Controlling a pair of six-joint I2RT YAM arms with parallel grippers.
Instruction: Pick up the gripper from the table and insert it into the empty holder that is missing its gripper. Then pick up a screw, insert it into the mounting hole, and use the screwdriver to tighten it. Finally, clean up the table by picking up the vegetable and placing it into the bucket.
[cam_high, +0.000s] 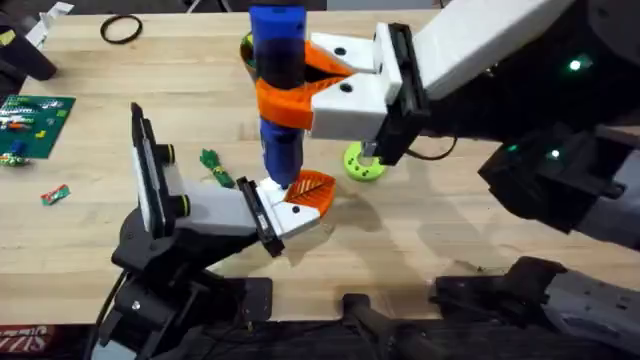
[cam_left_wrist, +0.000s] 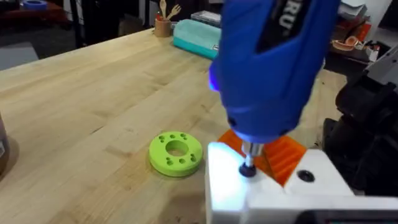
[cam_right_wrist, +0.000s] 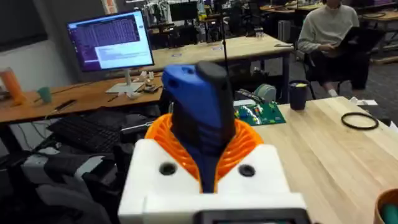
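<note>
Screwdriving is underway: my right pincer (cam_high: 300, 85) is gripping the blue screwdriver (cam_high: 278, 90) upright, its tip pressing a screw (cam_left_wrist: 247, 169) into the holder (cam_high: 290, 215), where the orange gripper (cam_high: 312, 188) is already sitting. My left pincer is closed. The vegetable (cam_high: 216, 168) is lying on the table (cam_high: 120, 130), awaiting cleanup.

The screwdriver (cam_high: 278, 95) is held upright near the middle of the desk (cam_high: 470, 215), clamped in the right tool (cam_high: 290, 85). Its tip is set down on the holder (cam_high: 290, 212), beside the gripper (cam_high: 312, 190) seated there. A ring-shaped disc (cam_high: 362, 162) lies just to the right. A circuit board (cam_high: 32, 122) lies far left.
</note>
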